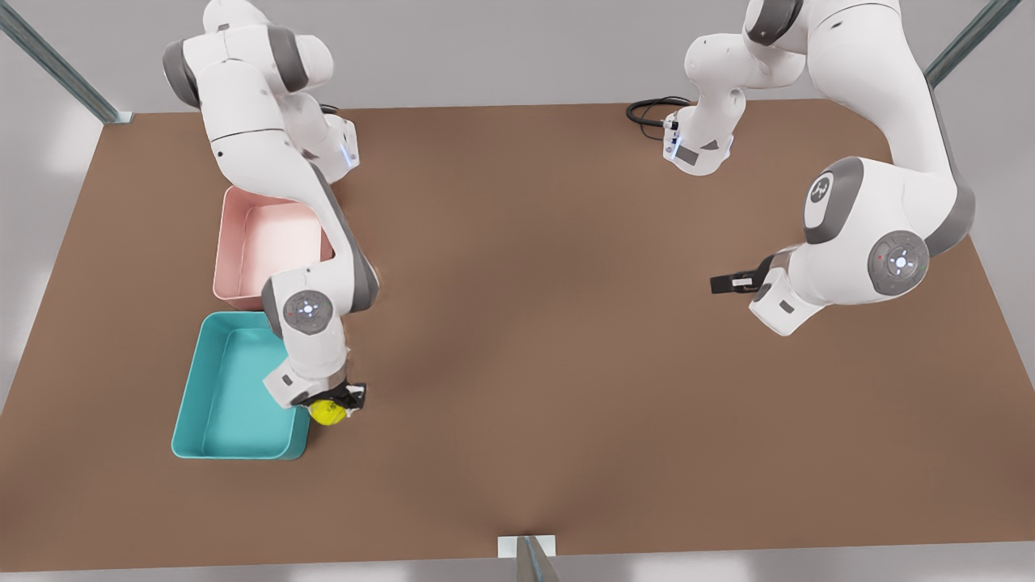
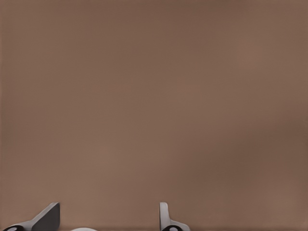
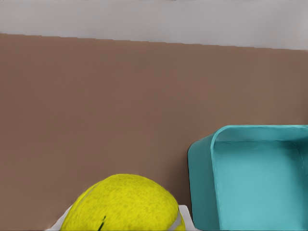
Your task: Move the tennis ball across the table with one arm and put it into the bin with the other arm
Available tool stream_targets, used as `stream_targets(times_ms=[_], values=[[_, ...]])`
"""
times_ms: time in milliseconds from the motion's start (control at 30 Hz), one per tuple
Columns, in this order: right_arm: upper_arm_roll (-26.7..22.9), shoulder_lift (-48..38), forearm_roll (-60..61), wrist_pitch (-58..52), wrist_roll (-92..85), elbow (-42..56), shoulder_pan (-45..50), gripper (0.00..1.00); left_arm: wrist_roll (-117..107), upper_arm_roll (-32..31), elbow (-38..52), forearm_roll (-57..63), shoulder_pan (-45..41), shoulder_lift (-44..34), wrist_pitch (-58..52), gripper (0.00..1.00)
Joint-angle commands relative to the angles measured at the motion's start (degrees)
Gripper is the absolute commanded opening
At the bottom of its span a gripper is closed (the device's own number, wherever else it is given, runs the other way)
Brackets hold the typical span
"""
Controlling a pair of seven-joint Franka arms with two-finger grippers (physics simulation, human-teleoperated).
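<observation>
- Front view: the right end effector [image 1: 338,402], on the arm at the front view's left, is clenched on the tennis ball [image 1: 327,413], which sits just beside the near corner of the teal bin [image 1: 194,388], right at its outer wall.
- I can't tell from here whether the ball is touching the bench [image 1: 550,339] or carried just above it; it looks very low.
- In the right wrist view the tennis ball [image 3: 124,203] bulges up between pale finger pads [image 3: 180,217], with the teal bin [image 3: 202,173] close by and its open hollow facing up. That fits an arm lining up to lift the ball over the low wall.
- The pink tray [image 1: 234,242] lies just behind the teal one, partly under the same arm. It is the wrong box, so I'd say the short hop sideways needs care not to drift that way.
- The left end effector [image 1: 728,283], on the arm at the front view's right, hangs well apart from the ball over bare bench and looks to be waiting; its fingers [image 2: 166,216] stand released, with nothing between them.
- My guess is the crossing is done and only the drop into the bin remains.
</observation>
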Motion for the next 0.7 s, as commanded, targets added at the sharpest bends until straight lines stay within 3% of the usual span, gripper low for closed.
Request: stream_targets(times_ms=[0,200,233,400,467,500,533,667], values=[[-0.17,-0.46,-0.87,-1.66,-42.97,-0.12,-3.91,0.70,-0.08,-0.02,0.03,0.06,-0.02,-0.01,0.13,1.00],[0.01,0.68,4.84,-4.82,-44.82,-1.52,-10.94,0.71,-0.08,-0.02,0.03,-0.03,-0.10,0.34,-0.13,1.00],[0.01,0.77,6.51,-5.96,-44.82,-1.52,-10.94,1.00,-0.08,-0.02,0.03,-0.03,-0.10,0.42,-0.13,1.00],[0.45,0.07,12.83,-10.09,-44.38,-0.91,-10.85,1.00,-0.08,-0.02,0.03,-0.03,-0.19,0.42,-0.04,1.00],[0.80,-2.66,18.02,-17.56,-36.57,1.11,-9.10,1.00,-0.08,-0.02,0.03,-0.03,-0.19,0.42,-0.04,1.00],[0.97,-3.01,18.03,-29.58,-27.25,7.95,-6.99,1.00,-0.08,-0.02,0.03,0.06,-0.19,0.42,-0.13,1.00],[1.76,-5.64,18.20,-38.74,-22.76,11.57,-6.02,1.00,-0.08,-0.11,0.03,0.06,-0.19,0.42,-0.13,1.00],[1.33,-22.60,17.59,-46.65,-23.02,7.27,-5.75,1.00,-0.08,-0.11,0.03,0.06,-0.19,0.42,-0.13,1.00]])
